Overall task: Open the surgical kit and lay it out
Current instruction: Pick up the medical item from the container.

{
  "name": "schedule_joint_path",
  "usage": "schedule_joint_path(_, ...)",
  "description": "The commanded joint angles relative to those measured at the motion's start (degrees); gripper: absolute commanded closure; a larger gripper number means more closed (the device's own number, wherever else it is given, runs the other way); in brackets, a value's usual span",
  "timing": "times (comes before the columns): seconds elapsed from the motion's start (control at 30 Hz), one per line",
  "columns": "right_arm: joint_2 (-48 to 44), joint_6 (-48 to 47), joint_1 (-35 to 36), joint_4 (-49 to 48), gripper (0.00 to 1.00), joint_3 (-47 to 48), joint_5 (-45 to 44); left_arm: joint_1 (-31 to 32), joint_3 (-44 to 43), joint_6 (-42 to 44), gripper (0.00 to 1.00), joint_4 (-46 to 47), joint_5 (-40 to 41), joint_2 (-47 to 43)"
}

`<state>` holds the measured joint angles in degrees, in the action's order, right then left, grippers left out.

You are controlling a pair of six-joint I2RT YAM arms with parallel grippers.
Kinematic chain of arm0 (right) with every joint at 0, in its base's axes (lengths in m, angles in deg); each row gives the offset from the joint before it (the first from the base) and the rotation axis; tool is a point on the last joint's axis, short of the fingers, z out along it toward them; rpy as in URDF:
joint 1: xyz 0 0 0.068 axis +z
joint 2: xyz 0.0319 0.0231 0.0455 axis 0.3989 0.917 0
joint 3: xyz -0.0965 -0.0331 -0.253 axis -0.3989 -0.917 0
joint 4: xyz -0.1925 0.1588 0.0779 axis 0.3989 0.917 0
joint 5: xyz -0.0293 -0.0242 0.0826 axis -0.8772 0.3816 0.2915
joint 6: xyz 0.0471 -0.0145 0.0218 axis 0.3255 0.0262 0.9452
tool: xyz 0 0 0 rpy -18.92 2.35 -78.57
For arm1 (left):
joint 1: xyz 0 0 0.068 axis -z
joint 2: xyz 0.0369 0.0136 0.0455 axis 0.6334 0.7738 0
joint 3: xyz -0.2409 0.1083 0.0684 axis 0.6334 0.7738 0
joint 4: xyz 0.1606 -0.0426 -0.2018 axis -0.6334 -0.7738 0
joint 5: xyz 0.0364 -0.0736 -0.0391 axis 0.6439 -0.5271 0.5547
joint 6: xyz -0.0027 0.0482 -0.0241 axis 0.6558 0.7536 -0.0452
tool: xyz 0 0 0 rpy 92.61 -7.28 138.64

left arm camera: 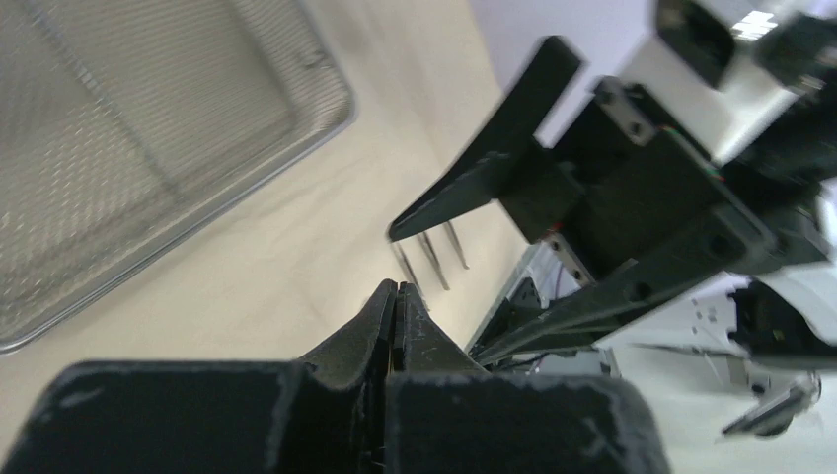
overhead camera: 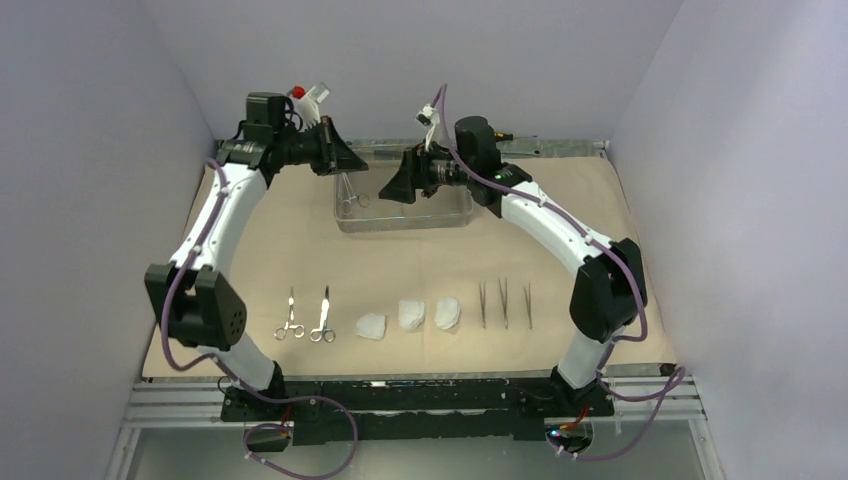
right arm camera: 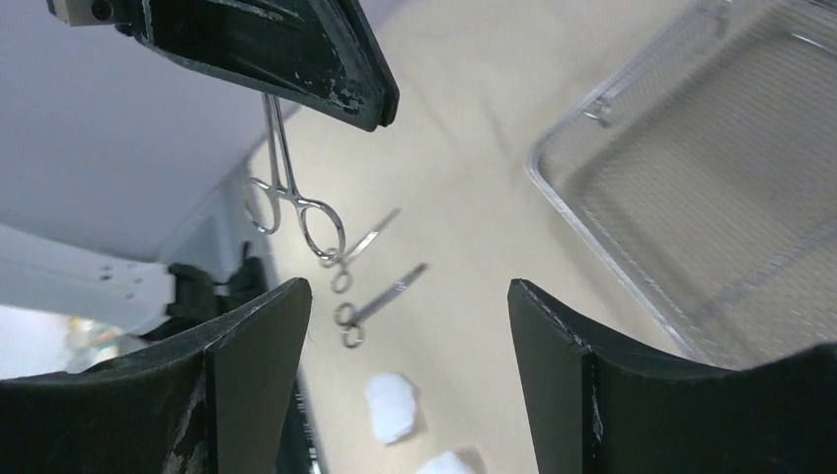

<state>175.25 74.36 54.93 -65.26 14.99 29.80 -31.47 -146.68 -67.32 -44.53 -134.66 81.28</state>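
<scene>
Ring-handled clamp (right arm camera: 282, 163): slim steel, light, rigid, slick. Hangs rings-down near the mesh tray (overhead camera: 400, 226), its tip pinched in the closed left jaws; right jaws wide apart, empty. Best gripped, likely, on the shank near the pivot

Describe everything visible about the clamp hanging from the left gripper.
The clamp is slim, shiny steel, with two ring handles on long shanks. It hangs nearly upright, rings down, its tip end pinched in the shut fingers of the left gripper. Nothing else touches it; in the top view it hangs by the left end of the wire-mesh tray.
</scene>
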Motion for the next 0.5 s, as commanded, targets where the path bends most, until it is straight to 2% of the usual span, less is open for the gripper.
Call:
schedule_joint_path(0.0,-5.1,9.8,1.1,-16.9,0.23,-6.1,9.0,-0.2,2.9,3.6,1.00,8.0,-12.3,-8.0)
schedule_joint_path(0.2,-6.1,22.7,1.9,-34.0,0.29,-10.9,13.5,-0.2,5.6,1.7,1.00,11.8,-17.3,-12.5)
schedule_joint_path(0.37,-4.2,29.8,4.3,-40.4,0.51,-10.5,16.1,-0.2,7.7,-0.8,1.00,13.8,-17.4,-15.7)
schedule_joint_path(0.47,-4.2,32.0,5.3,-43.3,0.56,-11.9,16.1,-0.2,8.6,-1.6,1.00,14.2,-17.5,-17.3)
